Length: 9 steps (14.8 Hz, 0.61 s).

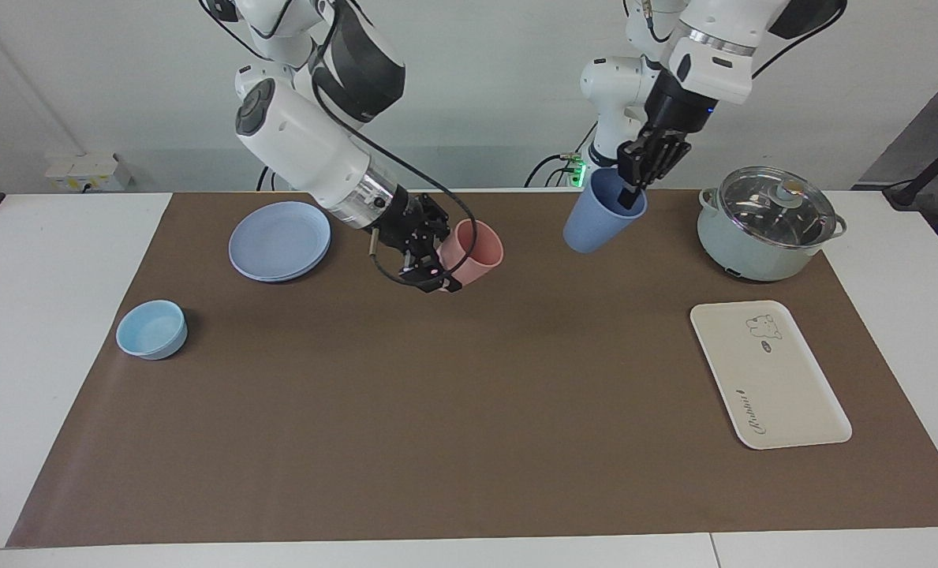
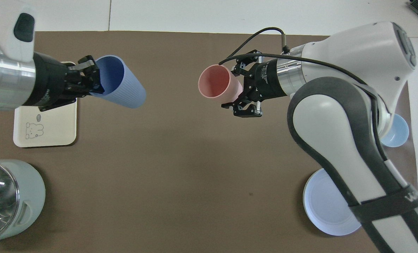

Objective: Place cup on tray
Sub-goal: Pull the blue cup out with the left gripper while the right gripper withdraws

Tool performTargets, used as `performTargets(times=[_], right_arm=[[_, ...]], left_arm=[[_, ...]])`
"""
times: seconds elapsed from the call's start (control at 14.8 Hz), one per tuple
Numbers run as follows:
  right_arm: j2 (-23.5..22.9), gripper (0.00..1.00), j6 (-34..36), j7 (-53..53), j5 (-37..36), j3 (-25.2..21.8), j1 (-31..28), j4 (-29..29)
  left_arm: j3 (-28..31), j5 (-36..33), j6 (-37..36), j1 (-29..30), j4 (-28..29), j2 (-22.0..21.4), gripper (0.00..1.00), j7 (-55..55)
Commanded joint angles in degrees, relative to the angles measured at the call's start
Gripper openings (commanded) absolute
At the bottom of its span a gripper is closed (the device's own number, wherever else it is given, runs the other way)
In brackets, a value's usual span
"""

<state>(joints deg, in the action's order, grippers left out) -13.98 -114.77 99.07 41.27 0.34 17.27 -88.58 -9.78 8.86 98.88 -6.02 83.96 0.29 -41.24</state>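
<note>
My left gripper (image 1: 633, 195) (image 2: 95, 83) is shut on the rim of the periwinkle-blue cup (image 1: 597, 225) (image 2: 124, 88). It holds the cup tilted in the air over the brown mat, beside the tray. The cream-white tray (image 1: 768, 379) (image 2: 54, 131), with its bear drawing, lies flat and bare at the left arm's end of the table, farther from the robots than the pot. My right gripper (image 1: 439, 276) (image 2: 243, 95) is shut on a pink cup (image 1: 480, 251) (image 2: 216, 82) and holds it tilted above the mat.
A pale green pot with a glass lid (image 1: 764, 225) (image 2: 8, 200) stands near the left arm's base. A round blue plate (image 1: 279, 241) (image 2: 326, 207) and a light-blue bowl (image 1: 151, 329) (image 2: 395, 133) sit at the right arm's end.
</note>
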Motion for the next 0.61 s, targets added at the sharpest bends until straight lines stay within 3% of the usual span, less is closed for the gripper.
performTargets(times=[0.0,0.07,0.27,0.54], right_arm=[[1.8,0.0,0.6,-9.2,7.2,0.4,-5.9,-4.3],[1.7,0.0,0.5,-12.4,9.2,0.4,-7.2,-5.3],[0.6,0.0,0.1,-24.1,17.2,0.4,-12.1,-9.2],[-3.2,0.0,2.9,-33.5,23.4,0.4,-19.9,-11.0]], left_arm=[[-0.2,0.1,3.8,9.5,9.4,-4.7,0.0,14.3],[-0.2,0.4,7.8,12.3,13.8,-6.2,0.0,18.5],[0.1,0.5,12.4,15.0,16.9,-5.9,0.0,25.2],[0.2,0.5,21.2,22.5,19.4,0.7,0.0,38.4]])
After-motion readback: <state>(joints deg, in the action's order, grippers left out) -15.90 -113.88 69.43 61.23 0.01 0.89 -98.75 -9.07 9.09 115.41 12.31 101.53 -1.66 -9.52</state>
